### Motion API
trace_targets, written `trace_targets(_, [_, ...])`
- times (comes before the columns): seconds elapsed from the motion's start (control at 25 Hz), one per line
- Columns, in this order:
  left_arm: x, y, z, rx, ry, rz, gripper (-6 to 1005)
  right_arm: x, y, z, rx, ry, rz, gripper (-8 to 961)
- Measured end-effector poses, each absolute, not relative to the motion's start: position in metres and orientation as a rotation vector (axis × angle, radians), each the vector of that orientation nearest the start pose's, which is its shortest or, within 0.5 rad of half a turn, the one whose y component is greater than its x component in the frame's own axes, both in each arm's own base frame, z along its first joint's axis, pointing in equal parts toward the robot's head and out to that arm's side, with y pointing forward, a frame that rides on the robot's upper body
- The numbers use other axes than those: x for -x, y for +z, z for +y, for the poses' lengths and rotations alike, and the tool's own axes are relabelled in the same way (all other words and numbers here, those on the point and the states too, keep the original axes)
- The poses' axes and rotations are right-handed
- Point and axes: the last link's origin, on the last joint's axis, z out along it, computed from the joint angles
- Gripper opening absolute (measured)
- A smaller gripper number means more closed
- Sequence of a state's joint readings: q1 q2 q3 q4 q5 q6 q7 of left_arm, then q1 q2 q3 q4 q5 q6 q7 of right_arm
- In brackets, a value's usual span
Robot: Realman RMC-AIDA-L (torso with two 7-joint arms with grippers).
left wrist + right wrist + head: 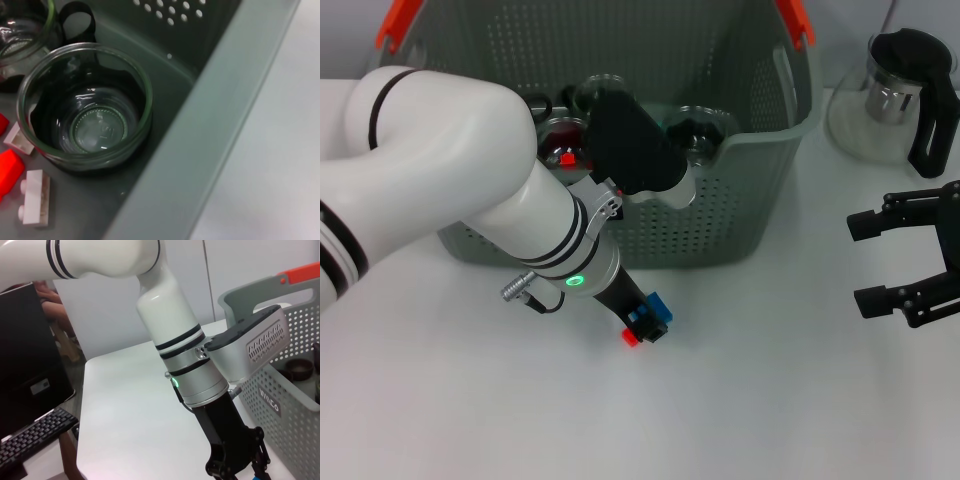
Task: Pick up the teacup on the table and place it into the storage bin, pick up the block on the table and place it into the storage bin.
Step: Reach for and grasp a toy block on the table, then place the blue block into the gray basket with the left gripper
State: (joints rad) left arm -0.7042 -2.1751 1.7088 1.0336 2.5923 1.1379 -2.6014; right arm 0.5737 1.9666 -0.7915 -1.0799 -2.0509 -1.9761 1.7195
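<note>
The left gripper (645,328) closes on a blue block (657,311) low over the table (740,400), just in front of the storage bin (720,220). A teacup (85,107) sits inside the bin. The right gripper (880,262), spread, hovers far right.

- One storage bin (740,215), grey-green and perforated, with two orange handles showing at its upper corners.
- Three glass teacups in the bin at least; nearest of them the teacup (85,107), seen from above.
- Small blocks on the bin floor in the left wrist view: two red, two pale pink; one red block (9,170), one pink block (36,196).
- One blue block (651,312) and one small red block (630,338) on the table at the left gripper (642,325).
- One glass teapot (895,95) with black lid and handle.
- Two grippers: left, plus the right gripper (910,262).
- One black keyboard (35,437).
</note>
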Motion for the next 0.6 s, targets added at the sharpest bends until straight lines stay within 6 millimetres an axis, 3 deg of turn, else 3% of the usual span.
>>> trace_targets(0.12, [0.161, -0.113, 0.352, 2.681, 0.514, -0.685, 401, -0.207, 0.085, 0.322, 3.074, 0.427, 0.431, 944])
trace_targets(0.36, [0.151, -0.106, 0.350, 2.702, 0.493, -0.686, 401, -0.208, 0.086, 0.322, 3.072, 0.430, 0.436, 945])
trace_targets(0.6, [0.140, -0.072, 0.338, 2.823, 0.348, -0.786, 401, -0.210, 0.086, 0.320, 3.071, 0.429, 0.444, 944])
